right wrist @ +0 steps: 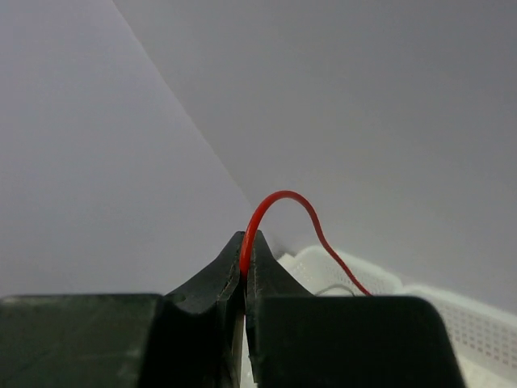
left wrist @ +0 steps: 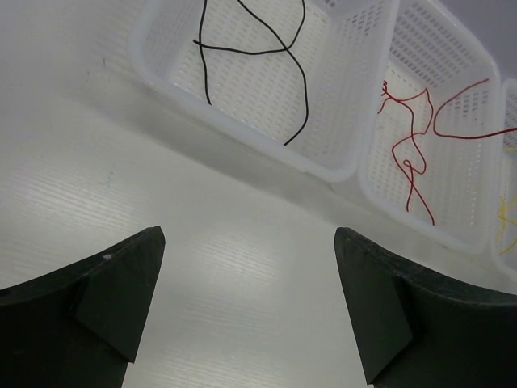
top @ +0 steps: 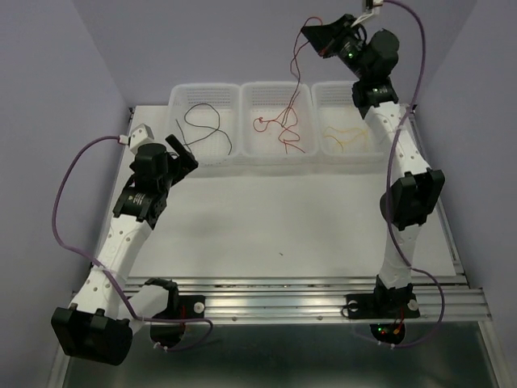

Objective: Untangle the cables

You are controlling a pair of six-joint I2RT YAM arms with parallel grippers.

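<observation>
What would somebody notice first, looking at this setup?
The right gripper, high above the table, pinches a red wire that trails down into the middle basket. A black wire lies in the left basket and a yellow wire in the right basket. The left gripper hovers open over the table near the left basket.

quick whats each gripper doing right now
Left gripper: open, holding nothing.
Right gripper: closed, pinching the red cable.
</observation>
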